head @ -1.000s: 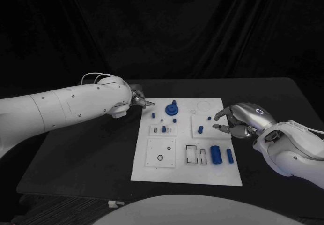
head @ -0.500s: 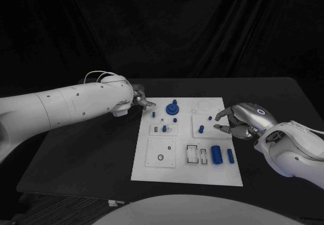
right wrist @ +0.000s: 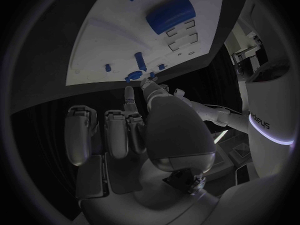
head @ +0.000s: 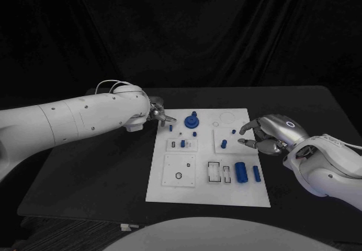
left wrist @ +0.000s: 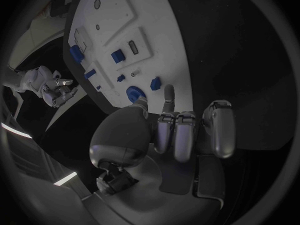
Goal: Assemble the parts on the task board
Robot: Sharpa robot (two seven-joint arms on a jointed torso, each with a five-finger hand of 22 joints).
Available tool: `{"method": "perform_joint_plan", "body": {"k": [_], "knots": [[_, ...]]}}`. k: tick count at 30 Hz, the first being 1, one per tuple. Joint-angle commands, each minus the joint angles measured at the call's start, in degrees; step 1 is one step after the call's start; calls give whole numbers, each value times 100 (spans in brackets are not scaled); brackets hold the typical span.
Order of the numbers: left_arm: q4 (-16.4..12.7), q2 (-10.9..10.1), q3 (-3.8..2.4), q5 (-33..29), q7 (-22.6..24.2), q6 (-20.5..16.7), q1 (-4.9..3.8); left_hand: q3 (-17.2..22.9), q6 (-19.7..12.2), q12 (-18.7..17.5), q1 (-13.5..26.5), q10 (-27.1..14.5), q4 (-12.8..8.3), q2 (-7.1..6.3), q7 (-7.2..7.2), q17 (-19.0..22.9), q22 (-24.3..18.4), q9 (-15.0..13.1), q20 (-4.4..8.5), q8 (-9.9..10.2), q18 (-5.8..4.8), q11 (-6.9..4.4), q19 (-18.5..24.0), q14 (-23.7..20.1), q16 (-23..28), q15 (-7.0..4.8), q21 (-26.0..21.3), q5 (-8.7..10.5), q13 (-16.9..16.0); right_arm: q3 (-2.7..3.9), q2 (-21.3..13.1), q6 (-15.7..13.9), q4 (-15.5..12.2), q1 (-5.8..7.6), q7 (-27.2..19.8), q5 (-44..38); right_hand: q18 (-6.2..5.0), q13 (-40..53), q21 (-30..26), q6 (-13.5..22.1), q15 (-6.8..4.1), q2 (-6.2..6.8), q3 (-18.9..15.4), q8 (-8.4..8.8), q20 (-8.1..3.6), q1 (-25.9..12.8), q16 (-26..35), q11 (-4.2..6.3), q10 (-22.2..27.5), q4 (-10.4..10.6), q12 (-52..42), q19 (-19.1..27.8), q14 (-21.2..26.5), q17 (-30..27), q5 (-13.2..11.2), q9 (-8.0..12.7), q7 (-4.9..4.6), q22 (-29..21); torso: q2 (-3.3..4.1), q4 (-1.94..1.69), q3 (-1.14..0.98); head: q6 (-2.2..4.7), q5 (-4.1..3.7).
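The task board [head: 207, 184] lies at the middle of the black table [head: 98, 172]. My left hand [head: 157, 112] hovers at its 10 o'clock corner, fingers curled in and holding nothing (in the left wrist view 1 finger points toward the board). My right hand [head: 266, 137] sits at 3 o'clock by the board's edge, fingers curled, empty. The big blue cylinder [head: 241, 172] lies at 5 o'clock, the round blue part [head: 192, 122] at 12.

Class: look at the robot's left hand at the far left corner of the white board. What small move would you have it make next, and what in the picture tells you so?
Probably a short reach inward to the small blue peg. The left hand hovers at the task board corner holding nothing, and that peg lies nearest its fingertips.
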State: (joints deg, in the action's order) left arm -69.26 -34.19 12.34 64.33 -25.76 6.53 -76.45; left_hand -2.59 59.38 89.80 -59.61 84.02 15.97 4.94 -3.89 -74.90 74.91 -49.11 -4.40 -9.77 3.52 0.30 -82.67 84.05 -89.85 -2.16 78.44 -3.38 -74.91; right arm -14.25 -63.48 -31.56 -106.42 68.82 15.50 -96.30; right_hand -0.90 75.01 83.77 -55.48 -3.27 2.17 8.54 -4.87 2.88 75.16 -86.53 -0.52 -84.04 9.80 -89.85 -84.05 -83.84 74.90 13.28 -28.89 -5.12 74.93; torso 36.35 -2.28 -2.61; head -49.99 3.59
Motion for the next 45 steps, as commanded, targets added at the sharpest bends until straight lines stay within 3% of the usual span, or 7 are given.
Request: {"method": "perform_joint_plan", "body": {"k": [1,10,32,40,45], "knots": [[11,23,-5,14,88,135,5,7,5,20,-52,598,-46,56,15,-1510,1122,-43,54,-36,-56,-38,4,595,-15,-52,29,-77,-1509,3,1,6,-9,-12,3,-19,-78,1499,-22,-50,-37,-7,24,35,-20,46,27,40,-596,-9,-15,-305,-451,626,37,7,5,1284,4,-11,3,-1,3],[139,74,-4,14,85,128,45,48,-71,20,-166,598,-128,83,16,-1510,1109,-132,67,-56,-47,-43,31,595,-15,-61,-9,-216,-1509,3,-3,23,-9,-12,-1,-19,-78,1499,-20,-54,-38,-2,21,36,-21,41,27,42,-596,-5,-15,-306,-451,626,42,9,3,1285,6,-7,10,-1,-7],[140,136,-4,14,151,136,102,66,-83,20,-204,598,-158,101,18,-1510,1100,-174,68,-75,-41,-42,51,595,-15,-59,-35,-271,-1509,3,-9,32,-8,-12,12,-19,-80,1499,-29,-59,-38,-2,21,37,-21,42,30,42,-596,-4,-15,-302,-450,618,47,11,5,1282,1,-10,2,-1,-43],[137,153,-4,14,154,195,106,152,-138,20,-411,598,-359,97,30,-1510,1092,-298,75,-120,-36,-51,76,595,-15,-65,-64,-481,-1509,3,-1,51,15,-11,13,-19,-80,1499,-29,-59,-38,-2,21,37,-21,42,30,42,-596,-4,-15,-302,-450,618,47,11,5,1282,4,-10,5,-1,-41],[134,169,-4,14,156,214,108,188,-149,20,-481,598,-432,93,35,-1510,1095,-327,77,-130,-37,-56,73,595,-15,-70,-58,-545,-1509,3,5,60,25,-11,15,-19,-80,1499,-29,-59,-38,-2,21,37,-21,42,30,42,-596,-4,-15,-302,-450,618,47,11,5,1282,6,-12,4,-1,0]]}}
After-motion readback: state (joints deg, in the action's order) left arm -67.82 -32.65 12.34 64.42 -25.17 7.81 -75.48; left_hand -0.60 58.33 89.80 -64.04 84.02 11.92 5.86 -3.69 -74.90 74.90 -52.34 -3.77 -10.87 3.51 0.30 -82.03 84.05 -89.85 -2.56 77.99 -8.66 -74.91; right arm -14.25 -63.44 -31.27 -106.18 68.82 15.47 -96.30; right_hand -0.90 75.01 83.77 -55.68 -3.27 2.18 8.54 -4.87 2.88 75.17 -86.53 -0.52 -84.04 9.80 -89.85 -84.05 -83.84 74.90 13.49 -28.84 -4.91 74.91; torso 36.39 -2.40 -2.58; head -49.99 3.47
